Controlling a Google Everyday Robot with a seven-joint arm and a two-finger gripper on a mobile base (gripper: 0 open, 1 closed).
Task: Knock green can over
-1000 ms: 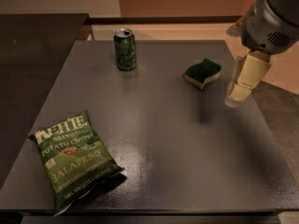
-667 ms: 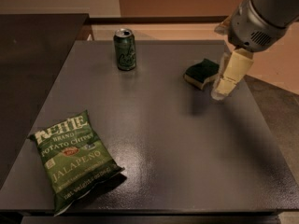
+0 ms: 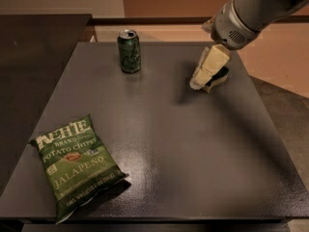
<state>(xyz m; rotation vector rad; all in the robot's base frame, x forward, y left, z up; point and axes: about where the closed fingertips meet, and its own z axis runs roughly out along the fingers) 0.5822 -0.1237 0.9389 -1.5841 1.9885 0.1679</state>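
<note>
- We are on the approach — gripper [image 3: 198,82] right of the green can [image 3: 129,52], well apart, fingers [image 3: 212,62] wide open, empty.
- Next we need a leftward sweep into the upright can.

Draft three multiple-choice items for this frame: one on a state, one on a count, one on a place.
1. The green can is
A. upright
B. on its side
C. crushed flat

2. How many things are on the table?
A. two
B. three
C. five

3. The gripper is
A. touching the can
B. at the sponge, to the can's right in the view
C. past the table's left edge

Answers:
1 A: it stands on its base with the silver top up.
2 B: can, sponge and chip bag.
3 B: it overlaps the sponge, with bare table between it and the can.
</note>
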